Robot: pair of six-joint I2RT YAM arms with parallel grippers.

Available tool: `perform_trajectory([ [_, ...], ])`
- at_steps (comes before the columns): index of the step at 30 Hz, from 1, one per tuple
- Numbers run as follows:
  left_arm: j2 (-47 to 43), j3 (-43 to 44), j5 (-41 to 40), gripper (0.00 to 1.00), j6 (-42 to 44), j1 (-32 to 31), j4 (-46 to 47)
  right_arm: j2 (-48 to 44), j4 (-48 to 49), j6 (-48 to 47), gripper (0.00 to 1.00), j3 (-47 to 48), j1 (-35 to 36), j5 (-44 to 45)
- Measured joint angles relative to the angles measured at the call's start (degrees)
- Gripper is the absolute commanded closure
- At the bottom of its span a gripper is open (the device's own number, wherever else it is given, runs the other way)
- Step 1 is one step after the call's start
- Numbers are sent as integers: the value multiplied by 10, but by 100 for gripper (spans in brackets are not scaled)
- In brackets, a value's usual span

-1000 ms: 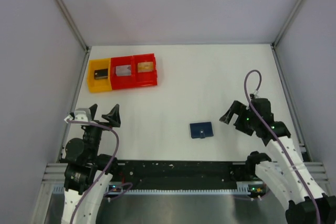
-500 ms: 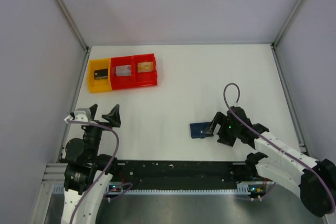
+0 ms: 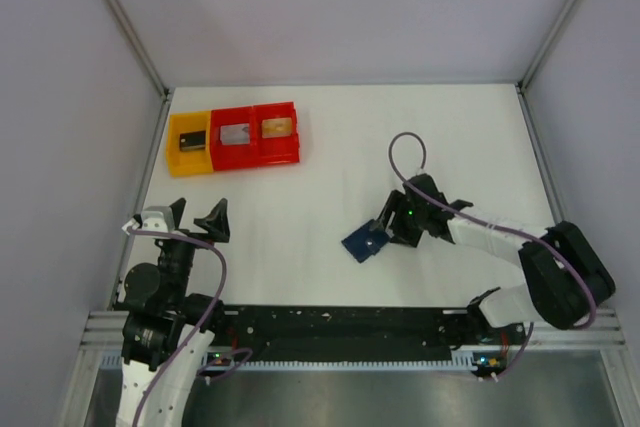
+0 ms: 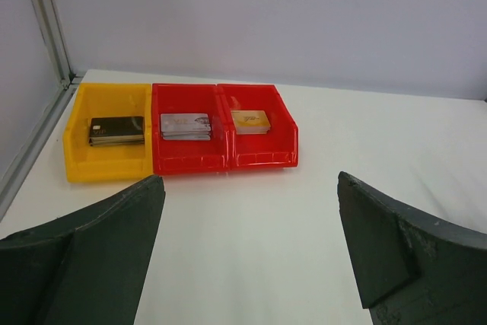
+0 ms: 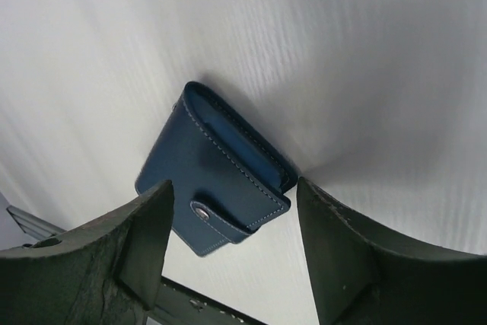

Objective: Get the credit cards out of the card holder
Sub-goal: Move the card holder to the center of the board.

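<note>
The card holder point(image 3: 363, 242) point(image 5: 217, 180) is a dark navy wallet lying on the white table, turned askew, its clasp tab snapped shut. No credit cards show at the holder. My right gripper point(image 3: 386, 231) point(image 5: 234, 188) is low at the holder's right end. Its jaws are open with the holder's clasp end between them, the fingers close to its corners. My left gripper point(image 3: 198, 215) point(image 4: 251, 188) hangs wide open over bare table at the near left, far from the holder and holding nothing.
A yellow bin point(image 3: 188, 160) point(image 4: 110, 167) and two joined red bins point(image 3: 260, 155) point(image 4: 224, 159) stand at the far left, each with a small stack of cards. Walls enclose the table on the left, back and right.
My right arm has swung left and down from the right side to the card holder, and its jaws have narrowed. The holder has shifted left and rotated. The left arm has not moved.
</note>
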Motion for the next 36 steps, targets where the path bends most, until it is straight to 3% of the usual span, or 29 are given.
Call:
perform_trajectory([
  [9,1,0,3,1,0,0,0,175,0,-109,35,193,5,-33],
  [16,36,0,35,1,-6,0,1,176,-42,-197,31,256,34,-10],
  [18,49,0,44,1,-8,0,0,152,-72,-218,34,256,54,24],
  [25,97,0,65,1,-15,0,-6,112,-160,-255,58,262,169,144],
  [36,128,2,86,1,-45,0,-19,172,-214,-268,64,289,195,219],
])
